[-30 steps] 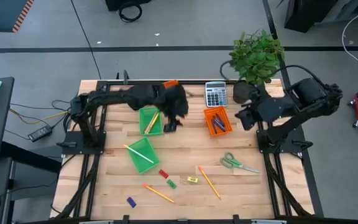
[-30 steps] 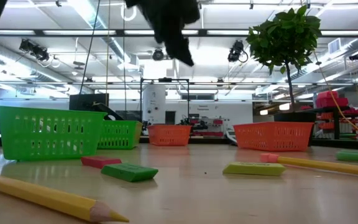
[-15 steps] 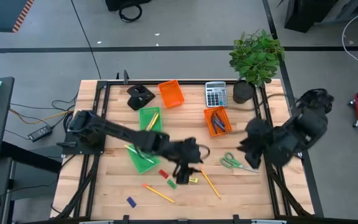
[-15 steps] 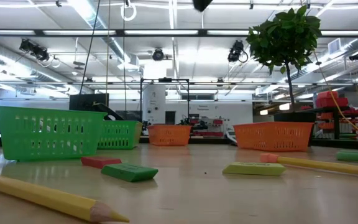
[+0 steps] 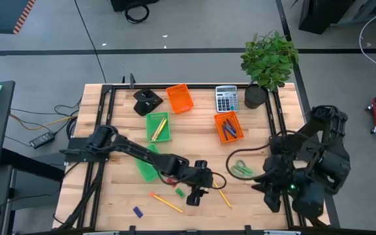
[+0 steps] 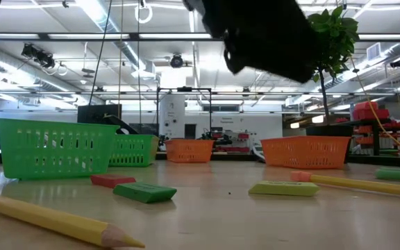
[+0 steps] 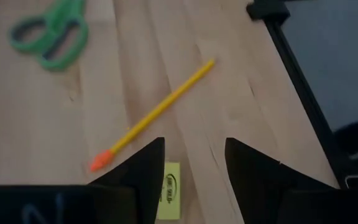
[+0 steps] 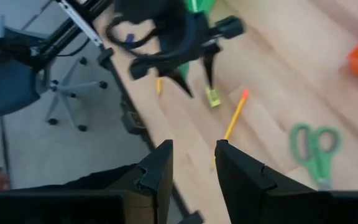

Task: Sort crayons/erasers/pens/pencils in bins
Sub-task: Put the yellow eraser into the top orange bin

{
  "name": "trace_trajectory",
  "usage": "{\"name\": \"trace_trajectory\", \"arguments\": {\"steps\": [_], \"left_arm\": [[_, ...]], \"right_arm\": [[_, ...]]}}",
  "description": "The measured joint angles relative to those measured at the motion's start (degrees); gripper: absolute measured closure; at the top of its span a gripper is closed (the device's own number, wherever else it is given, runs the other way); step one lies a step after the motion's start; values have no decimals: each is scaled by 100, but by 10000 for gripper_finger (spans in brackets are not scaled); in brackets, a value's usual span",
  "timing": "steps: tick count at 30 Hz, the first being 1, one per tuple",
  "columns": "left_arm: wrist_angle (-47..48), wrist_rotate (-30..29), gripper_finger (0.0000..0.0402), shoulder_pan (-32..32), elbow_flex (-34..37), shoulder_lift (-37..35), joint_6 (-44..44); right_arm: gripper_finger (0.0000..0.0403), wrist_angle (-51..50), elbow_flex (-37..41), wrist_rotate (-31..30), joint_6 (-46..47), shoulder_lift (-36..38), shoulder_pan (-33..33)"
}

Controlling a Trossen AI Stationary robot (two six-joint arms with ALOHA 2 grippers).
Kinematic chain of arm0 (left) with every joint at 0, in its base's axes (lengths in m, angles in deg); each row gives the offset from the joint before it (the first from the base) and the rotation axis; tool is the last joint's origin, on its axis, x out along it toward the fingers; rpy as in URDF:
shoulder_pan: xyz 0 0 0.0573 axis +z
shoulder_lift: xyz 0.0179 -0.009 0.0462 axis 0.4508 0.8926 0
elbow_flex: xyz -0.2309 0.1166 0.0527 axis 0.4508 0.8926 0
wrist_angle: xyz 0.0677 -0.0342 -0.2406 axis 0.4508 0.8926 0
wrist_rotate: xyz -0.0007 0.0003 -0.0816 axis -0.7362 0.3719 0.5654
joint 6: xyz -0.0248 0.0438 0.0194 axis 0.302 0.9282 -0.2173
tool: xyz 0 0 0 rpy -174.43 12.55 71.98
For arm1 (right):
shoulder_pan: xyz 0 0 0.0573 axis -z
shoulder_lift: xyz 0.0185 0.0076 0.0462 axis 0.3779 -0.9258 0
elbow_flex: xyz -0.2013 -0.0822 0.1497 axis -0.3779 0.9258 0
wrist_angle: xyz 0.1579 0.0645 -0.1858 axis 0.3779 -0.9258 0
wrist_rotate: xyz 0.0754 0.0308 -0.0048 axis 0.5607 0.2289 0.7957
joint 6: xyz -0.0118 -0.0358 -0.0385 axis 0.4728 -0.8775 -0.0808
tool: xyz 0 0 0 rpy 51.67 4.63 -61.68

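Near the worktop's (image 5: 123, 147) front edge, the left arm stretches low from its left-side base, its pincer (image 5: 197, 194) pointing down with fingers (image 7: 143, 171) apart, above the yellow eraser (image 7: 171, 198), which lies just beside a pencil's (image 7: 160, 109) orange tip. Right arm folded at the right edge, pincer (image 8: 191, 165) raised off the worktop, fingers apart, holding nothing. Green eraser (image 6: 144, 192) and red eraser (image 6: 112, 180) lie side by side left of the left pincer. Orange bin (image 5: 229, 127) holds pens. In the low view the arm overhead is cut off by the frame; the left arm hides no part of the nearer green bin (image 5: 147, 171).
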Motion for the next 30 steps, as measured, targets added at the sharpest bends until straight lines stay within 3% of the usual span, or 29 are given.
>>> {"name": "trace_trajectory", "arguments": {"steps": [4, 11, 30], "left_arm": [[127, 547, 219, 182, -3, 259, 25], [392, 624, 206, 161, -2, 579, 584], [524, 8, 215, 120, -15, 921, 622]], "right_arm": [[276, 175, 0, 0, 275, -91, -120], [276, 252, 0, 16, 751, -201, -334], [276, 216, 0, -2, 898, -217, -351]]}}
